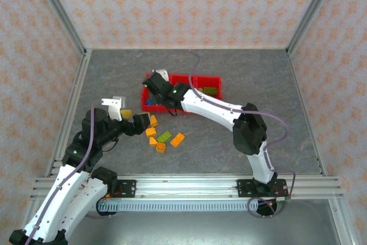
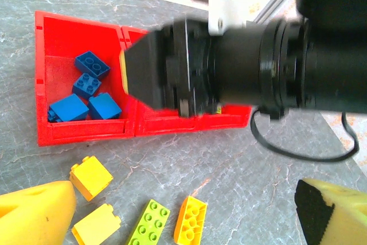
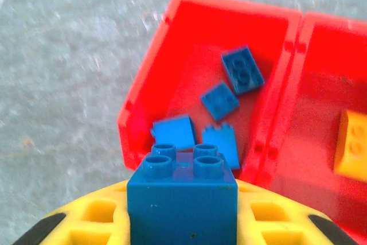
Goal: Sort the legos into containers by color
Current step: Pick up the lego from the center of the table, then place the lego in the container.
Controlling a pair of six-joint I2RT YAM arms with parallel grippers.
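Three joined red containers (image 1: 182,76) stand at mid-table. My right gripper (image 3: 182,222) is shut on a blue lego (image 3: 182,199), held above the near edge of the left bin (image 3: 172,44). Several blue legos (image 3: 242,70) lie in that bin. An orange-yellow lego (image 3: 351,144) lies in the middle bin. My left gripper (image 2: 183,222) is open, high over loose legos on the table: two yellow ones (image 2: 90,177), a lime green one (image 2: 148,223) and an orange one (image 2: 190,219). Nothing sits between its yellow fingers (image 2: 34,213).
The right arm's dark wrist (image 2: 241,67) crosses over the middle and right bins in the left wrist view, hiding their contents. Green pieces (image 1: 209,91) show in the right bin. Grey tabletop (image 1: 258,78) lies open around the bins, bounded by patterned walls.
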